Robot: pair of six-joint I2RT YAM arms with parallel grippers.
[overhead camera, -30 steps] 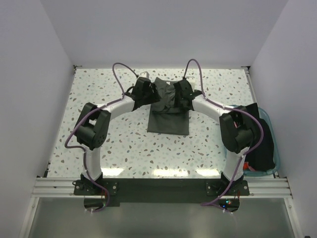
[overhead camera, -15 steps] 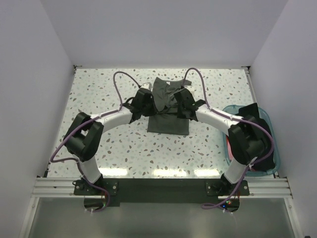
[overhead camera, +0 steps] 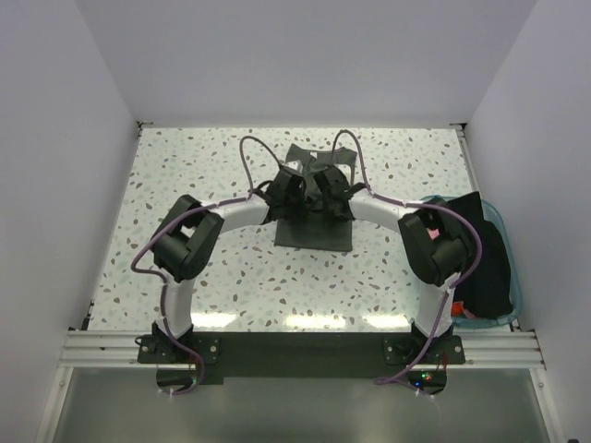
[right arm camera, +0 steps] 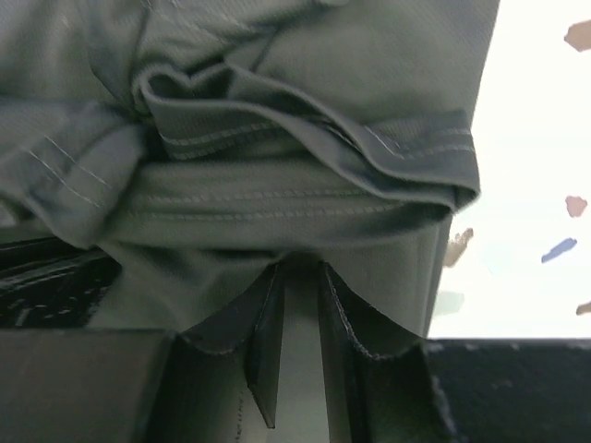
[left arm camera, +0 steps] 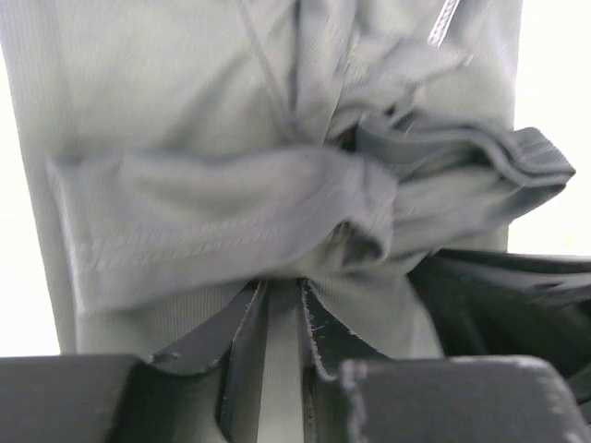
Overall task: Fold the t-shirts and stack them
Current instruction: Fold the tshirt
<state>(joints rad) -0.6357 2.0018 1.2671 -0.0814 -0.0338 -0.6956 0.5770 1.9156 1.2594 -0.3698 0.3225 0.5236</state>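
Note:
A dark grey-green t-shirt (overhead camera: 314, 231) lies partly folded at the table's middle, its far part bunched up. My left gripper (overhead camera: 294, 185) and right gripper (overhead camera: 325, 183) sit close side by side over that bunched part. In the left wrist view the gripper (left arm camera: 280, 293) is slightly open over the grey-green cloth (left arm camera: 185, 111). In the right wrist view the gripper (right arm camera: 298, 274) is slightly open by a hemmed fold of the same shirt (right arm camera: 305, 212). A black t-shirt (overhead camera: 485, 249) and a bit of red-orange cloth (overhead camera: 466, 315) lie in the tub at the right.
A translucent teal plastic tub (overhead camera: 513, 277) stands at the table's right edge beside the right arm. White walls enclose the speckled table (overhead camera: 185, 185) on three sides. Purple cables loop above both wrists.
Both grippers have moved inward toward each other over the shirt. They now sit nearly touching at its middle, and the far part of the shirt is more bunched.

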